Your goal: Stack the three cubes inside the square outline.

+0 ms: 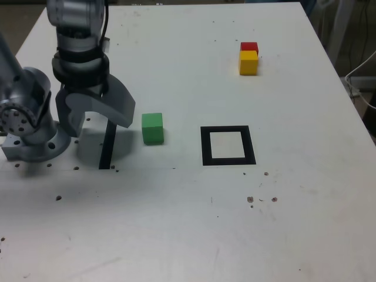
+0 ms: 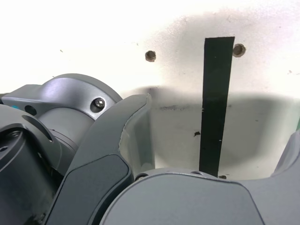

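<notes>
gripper (image 1: 97, 120) left-centre of exterior view, jaws spread, empty | risk: nudging nearby green cube (image 1: 153, 128) off-grasp | square outline (image 1: 228, 145) centre, unfilled | red cube (image 1: 249, 46) touching yellow cube (image 1: 248, 63) upper right: pinching both

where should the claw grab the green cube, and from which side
Take the green cube from above, pinching two opposite vertical faces. It sits flat and alone on the table, clear all round, and is narrower than the claw. It sits slightly turned, so rotate the claw to match its faces.
</notes>
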You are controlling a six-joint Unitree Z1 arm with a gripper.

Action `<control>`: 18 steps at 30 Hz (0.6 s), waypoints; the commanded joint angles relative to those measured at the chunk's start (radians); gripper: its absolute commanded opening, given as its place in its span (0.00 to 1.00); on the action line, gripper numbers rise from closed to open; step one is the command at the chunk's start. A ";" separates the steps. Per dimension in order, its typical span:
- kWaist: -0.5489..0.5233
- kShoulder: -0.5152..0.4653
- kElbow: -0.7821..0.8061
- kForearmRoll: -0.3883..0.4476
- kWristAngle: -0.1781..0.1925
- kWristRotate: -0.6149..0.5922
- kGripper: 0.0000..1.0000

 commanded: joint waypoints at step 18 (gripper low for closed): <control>0.051 0.012 -0.141 0.094 -0.012 0.079 0.99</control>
